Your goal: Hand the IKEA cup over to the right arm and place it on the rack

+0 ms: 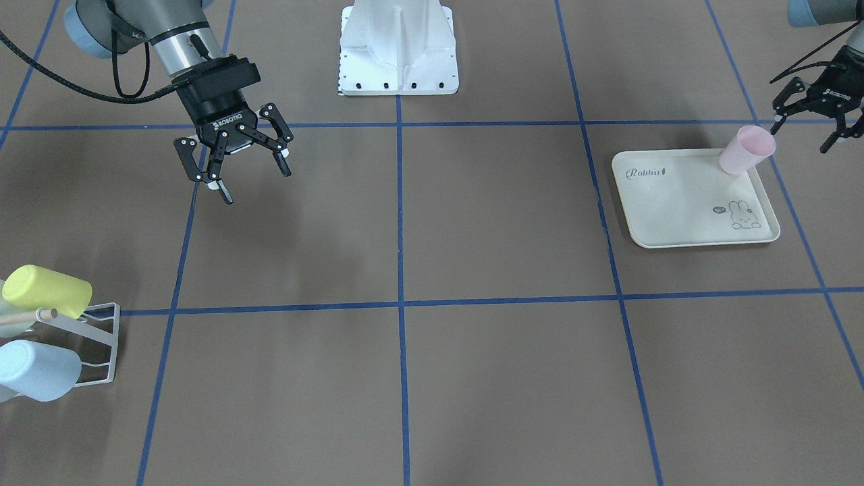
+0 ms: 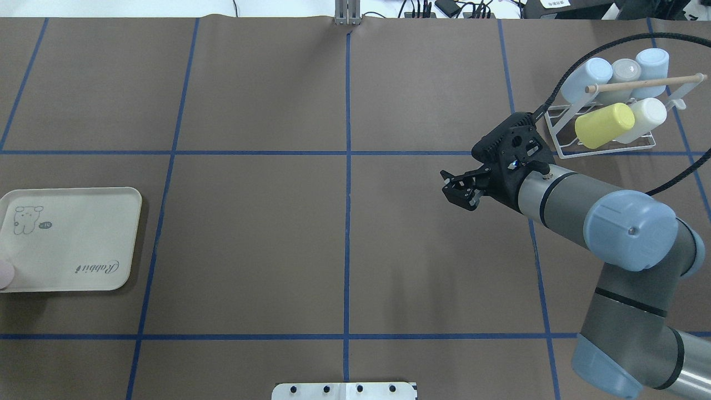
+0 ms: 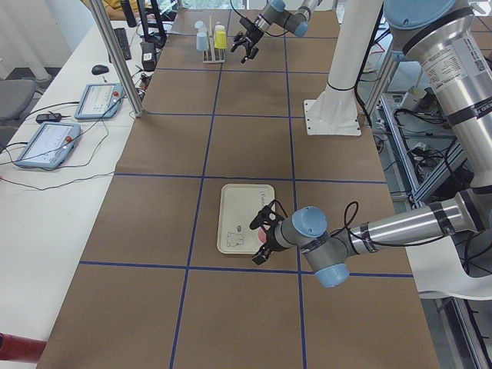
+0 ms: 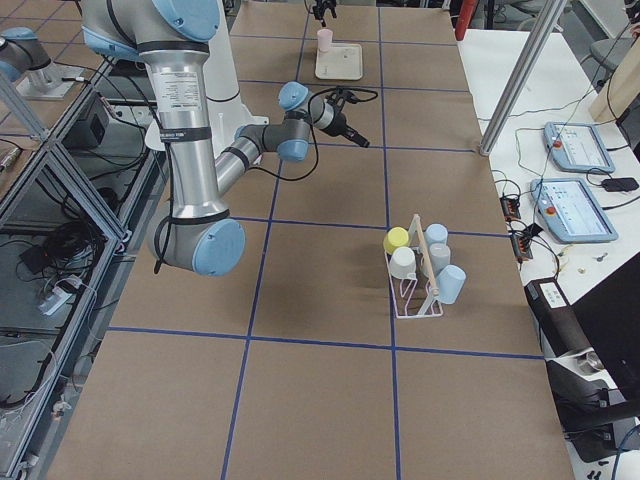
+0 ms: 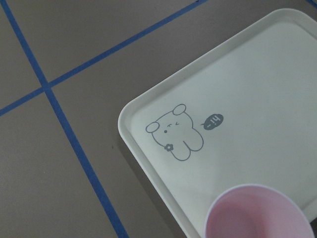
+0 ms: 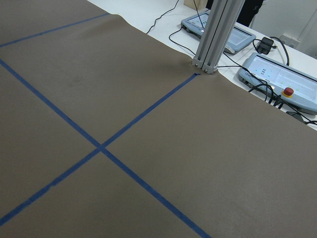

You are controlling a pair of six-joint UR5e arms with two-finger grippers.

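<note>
— How do the arms sit?
— The right arm point(image 2: 572, 200) comes in from the robot's right, elbow bent and forearm stretched toward the middle of the table point(image 1: 472, 378). The right gripper point(image 1: 257, 185) hangs above the brown surface, tipped downward, fingers spread wide with nothing between them.
— And the other one?
— The left gripper point(image 1: 803, 135) is over the far left end, by a corner of the cream tray point(image 1: 675, 202). Its fingers are spread too and pinch nothing. One fingertip point(image 1: 776, 127) is right at the rim of the pink cup point(image 1: 746, 150); I cannot tell whether it touches.
— So where is the cup?
— It stands mouth up on the tray, in the corner nearest the robot on its left side. The left wrist view looks down into its mouth.
— And the rack?
— The rack point(image 2: 605, 145) is well apart, at the table's other end on the robot's right. A wooden peg point(image 2: 639, 84) runs across its top. A yellow cup point(image 2: 604, 125), a white cup point(image 2: 647, 115), a grey cup point(image 2: 625, 71) and two light blue cups point(image 2: 586, 78) lean in it.
— Any writing?
— "ROBOTIQ" in white on the right gripper's black body. The tray has "Rabbit" in script at one corner. At the opposite corner is a rabbit drawing point(image 5: 176, 134) with a dark speech bubble, its marks too small to read.
</note>
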